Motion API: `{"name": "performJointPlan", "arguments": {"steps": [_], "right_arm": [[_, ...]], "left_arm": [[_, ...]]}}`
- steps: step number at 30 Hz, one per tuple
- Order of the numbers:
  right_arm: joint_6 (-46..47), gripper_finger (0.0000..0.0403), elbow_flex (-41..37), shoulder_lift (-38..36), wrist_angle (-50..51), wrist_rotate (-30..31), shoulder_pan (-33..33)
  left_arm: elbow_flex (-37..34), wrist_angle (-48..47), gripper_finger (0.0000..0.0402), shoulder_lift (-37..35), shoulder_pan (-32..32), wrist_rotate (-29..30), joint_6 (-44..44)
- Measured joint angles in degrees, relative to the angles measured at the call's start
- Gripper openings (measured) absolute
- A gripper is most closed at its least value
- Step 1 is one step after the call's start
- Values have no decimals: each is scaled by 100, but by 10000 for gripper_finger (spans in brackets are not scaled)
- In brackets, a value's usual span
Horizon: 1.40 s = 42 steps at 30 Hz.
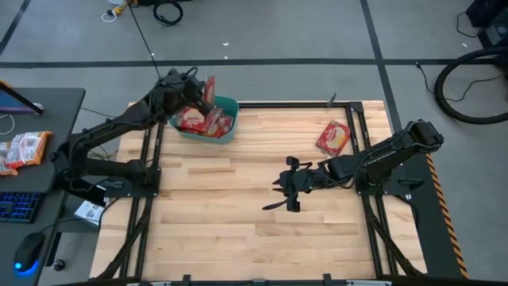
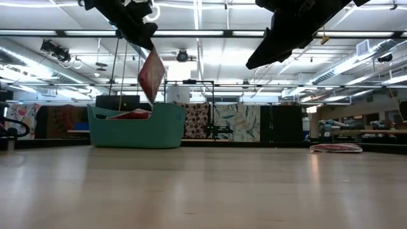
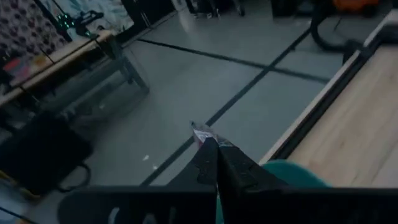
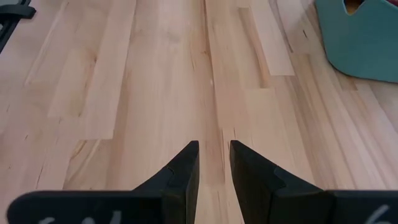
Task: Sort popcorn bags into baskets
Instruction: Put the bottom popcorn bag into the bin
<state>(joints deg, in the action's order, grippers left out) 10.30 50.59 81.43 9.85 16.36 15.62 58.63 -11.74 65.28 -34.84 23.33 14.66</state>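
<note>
A teal basket (image 1: 226,131) stands at the table's far left with several red-orange popcorn bags (image 1: 198,121) lying in it. My left gripper (image 1: 205,95) is over the basket's far side, shut on a red popcorn bag (image 2: 151,76). Another popcorn bag (image 1: 332,137) lies flat on the wood at the far right and shows in the low view as well (image 2: 336,147). My right gripper (image 1: 284,189) hovers over the middle of the table, open, with bare wood showing between its fingers (image 4: 214,155). My left gripper pinches the red bag by its top end (image 2: 147,52) between its two shut fingers (image 3: 233,168); a sliver of the bag (image 3: 202,134) pokes out past the fingertips. The bag hangs below the fingers, tilted, over the basket (image 2: 137,126), lifted clear of the table.
Dark frame rails run along the table's left (image 1: 147,171) and right (image 1: 369,199) sides. A desk (image 1: 55,107) beside the left edge carries more packets (image 1: 24,148), a keyboard and a mouse. Open wood lies in the table's middle and near half.
</note>
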Motion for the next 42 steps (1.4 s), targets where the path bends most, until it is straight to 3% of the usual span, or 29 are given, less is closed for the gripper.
{"name": "performJointPlan", "arguments": {"steps": [4, 15, 25, 33, 38, 42], "right_arm": [[-14, 96, 0, 0, -117, -3, 0], [-34, 96, 0, 0, -112, -108, 73], [75, 96, 0, 0, -98, -133, 104], [261, 96, 0, -2, -121, -96, 205], [306, 96, 0, -2, -114, -96, 212], [311, 96, 0, -2, -86, -90, 212]], "left_arm": [[7, 475, 0, 115, -112, -320, -366], [0, 90, 0, 772, -139, -219, -440], [0, -1828, 0, 772, -176, 382, 238], [0, -3738, 6, 785, -173, 368, 388], [0, -4355, 27, 785, -162, -34, 116], [0, -4634, 76, 785, -72, -51, -21]]}}
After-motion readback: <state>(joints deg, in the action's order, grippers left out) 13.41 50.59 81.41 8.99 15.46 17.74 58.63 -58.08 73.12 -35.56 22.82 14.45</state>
